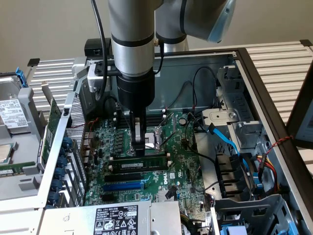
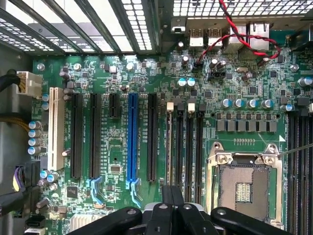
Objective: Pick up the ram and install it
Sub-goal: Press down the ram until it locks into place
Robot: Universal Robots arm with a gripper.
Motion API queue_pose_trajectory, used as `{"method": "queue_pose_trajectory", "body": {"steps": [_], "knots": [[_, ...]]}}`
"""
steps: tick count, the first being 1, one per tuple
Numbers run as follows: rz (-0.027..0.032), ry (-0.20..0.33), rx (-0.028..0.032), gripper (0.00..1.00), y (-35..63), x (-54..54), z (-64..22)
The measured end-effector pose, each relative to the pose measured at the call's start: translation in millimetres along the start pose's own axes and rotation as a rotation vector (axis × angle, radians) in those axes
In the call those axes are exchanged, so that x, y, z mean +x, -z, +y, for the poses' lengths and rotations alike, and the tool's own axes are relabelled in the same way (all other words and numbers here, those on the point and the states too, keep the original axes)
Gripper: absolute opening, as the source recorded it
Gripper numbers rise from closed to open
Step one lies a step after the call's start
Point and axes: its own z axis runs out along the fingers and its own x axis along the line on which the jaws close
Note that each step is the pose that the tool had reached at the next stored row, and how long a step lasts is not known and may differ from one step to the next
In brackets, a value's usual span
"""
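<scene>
Ram [image 1: 142, 165], a thin green stick with a white label, stands upright in a memory slot on the motherboard [image 1: 186, 169] inside the open computer case [image 1: 254, 83], as I watch from my remote station. My gripper [image 1: 140, 147] stands directly above it, fingertips down at the stick's upper edge near its middle; whether the fingers are clamped on the ram or merely touching it I cannot tell. In the wrist view the black fingers [image 2: 171, 215] point at the row of memory slots [image 2: 183, 147] just beside the bare processor socket [image 2: 244, 183]. A blue expansion slot [image 2: 132, 139] runs parallel nearby. A red and black twisted wire [image 2: 244, 36] loops over the board's rear ports
</scene>
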Motion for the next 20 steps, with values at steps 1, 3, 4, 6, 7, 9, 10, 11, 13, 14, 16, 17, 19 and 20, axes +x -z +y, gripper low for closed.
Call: {"method": "queue_pose_trajectory", "body": {"steps": [1,3,4,6,7,9,10,11,13,14,16,17,19,20], "knots": [[0.0005,0.0,0.0001,0.11,-0.9,-0.2,0.0],[0.0016,0.0,0.0003,0.11,-2.2,-0.3,0.0],[0.0025,0.0,0.0004,0.11,-2.9,-0.3,0.0],[0.0039,0.0,0.0005,0.11,-4.2,-0.4,0.0],[0.0042,0.0,0.0005,0.11,-4.6,-0.5,0.0],[0.0046,0.0,0.0006,0.11,-5.0,-0.6,-0.1],[0.0045,0.0,0.0009,0.11,-5.3,-0.7,-0.2],[0.0044,0.0,0.0011,0.11,-5.5,-0.8,-0.3],[0.0044,0.0,0.0014,0.11,-6.0,-0.9,-0.5],[0.0043,0.0,0.0018,0.11,-6.4,-1.0,-0.7],[0.0045,0.0,0.0018,0.11,-7.2,-1.2,-0.7],[0.0045,0.001,0.0018,0.11,-7.4,-1.2,-0.7],[0.0045,0.001,0.0018,0.11,-7.8,-1.3,-0.7],[0.0044,0.001,0.0019,0.11,-8.0,-1.3,-0.7]]}}
